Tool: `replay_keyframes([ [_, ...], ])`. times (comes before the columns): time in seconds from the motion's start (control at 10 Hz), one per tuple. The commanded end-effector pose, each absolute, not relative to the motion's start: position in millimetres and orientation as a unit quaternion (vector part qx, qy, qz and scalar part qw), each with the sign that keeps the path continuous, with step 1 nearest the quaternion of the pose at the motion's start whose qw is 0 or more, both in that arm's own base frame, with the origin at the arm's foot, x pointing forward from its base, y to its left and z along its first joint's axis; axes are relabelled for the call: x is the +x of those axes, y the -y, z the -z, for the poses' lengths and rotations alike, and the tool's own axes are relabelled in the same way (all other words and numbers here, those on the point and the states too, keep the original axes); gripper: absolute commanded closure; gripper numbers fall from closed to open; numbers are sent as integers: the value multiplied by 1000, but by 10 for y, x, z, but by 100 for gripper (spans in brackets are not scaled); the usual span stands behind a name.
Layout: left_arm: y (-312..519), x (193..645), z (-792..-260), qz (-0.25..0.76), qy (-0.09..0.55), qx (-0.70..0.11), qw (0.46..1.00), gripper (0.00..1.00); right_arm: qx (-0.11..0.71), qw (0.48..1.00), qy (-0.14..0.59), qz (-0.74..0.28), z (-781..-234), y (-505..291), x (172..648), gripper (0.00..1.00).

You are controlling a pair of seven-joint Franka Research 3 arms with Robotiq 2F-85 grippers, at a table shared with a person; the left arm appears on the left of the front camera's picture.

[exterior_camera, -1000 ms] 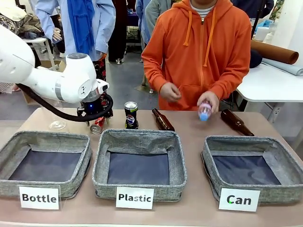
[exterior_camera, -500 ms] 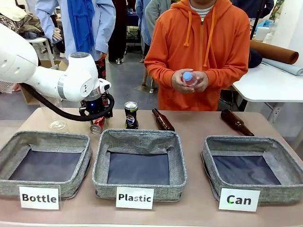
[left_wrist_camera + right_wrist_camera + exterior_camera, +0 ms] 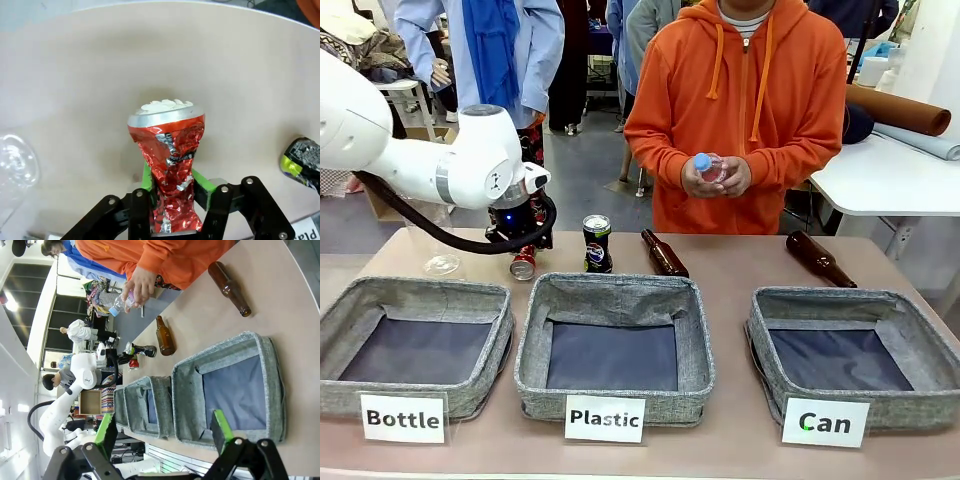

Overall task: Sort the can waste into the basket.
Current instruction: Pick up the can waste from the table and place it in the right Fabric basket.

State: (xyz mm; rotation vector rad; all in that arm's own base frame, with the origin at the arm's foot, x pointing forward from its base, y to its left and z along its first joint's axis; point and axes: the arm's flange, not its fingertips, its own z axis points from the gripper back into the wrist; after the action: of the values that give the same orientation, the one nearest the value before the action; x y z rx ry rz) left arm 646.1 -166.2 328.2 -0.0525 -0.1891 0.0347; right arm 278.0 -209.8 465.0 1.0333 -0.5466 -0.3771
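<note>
Two drink cans are at the far left of the table. The left gripper is clenched around the crushed red can. Its green pads press into the can's narrow, dented waist, and the silver rim points away from the wrist. Whether the can has cleared the table cannot be told. The black-blue can stands upright just to its right. The grey basket labelled "Can" sits at the far right, well apart, beyond the "Plastic" basket. The right gripper hangs spread open and empty near that end.

The grip is on thin, crumpled metal that may buckle or slip. The likely best move is to lift straight up, keep clear of the neighbouring can, and carry the red can high over the basket rims. It should be let go only above the dark lining of the "Can" basket.
</note>
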Motion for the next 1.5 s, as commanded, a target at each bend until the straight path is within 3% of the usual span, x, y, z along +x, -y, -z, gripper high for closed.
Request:
replay_keyframes([
  [0.0, 1438, 6249, -3709, -3, 115, -30, 993, 100, 491, 811, 271, 166, -4656, 2115, 2806, 0],
  [0.1, 1302, 6017, -4121, 42, 120, -46, 991, 100, 491, 811, 271, 166, -4656, 2115, 2806, 0],
  [0.3, 1069, 5026, -4960, 219, 154, -79, 960, 100, 491, 811, 271, 166, -4656, 2115, 2806, 0],
  [0.5, 711, 4139, -5176, 370, 158, -92, 911, 100, 491, 811, 271, 166, -4656, 2115, 2806, 0],
  [0.6, 446, 3916, -5174, 371, 171, -92, 908, 100, 491, 811, 271, 166, -4656, 2115, 2806, 0],
  [0.8, -392, 3817, -5089, 395, 178, -127, 892, 100, 491, 811, 271, 166, -4656, 2115, 2806, 0],
  [0.9, -792, 3765, -5036, 409, 213, -170, 871, 100, 491, 811, 271, 166, -4656, 2115, 2806, 0],
  [1.0, 65, 3678, -5131, 385, 180, -114, 898, 100, 491, 811, 271, 166, -4656, 2115, 2806, 0],
  [1.2, 65, 3678, -5131, 385, 180, -114, 898, 100, 491, 811, 271, 166, -4656, 2115, 2806, 0],
  [1.3, -386, 3608, -5044, 397, 195, -134, 887, 76, 491, 811, 271, 166, -4656, 2115, 2806, 0],
  [1.4, -157, 3705, -4878, 483, 194, -206, 829, 76, 491, 811, 271, 166, -4656, 2115, 2806, 0],
])
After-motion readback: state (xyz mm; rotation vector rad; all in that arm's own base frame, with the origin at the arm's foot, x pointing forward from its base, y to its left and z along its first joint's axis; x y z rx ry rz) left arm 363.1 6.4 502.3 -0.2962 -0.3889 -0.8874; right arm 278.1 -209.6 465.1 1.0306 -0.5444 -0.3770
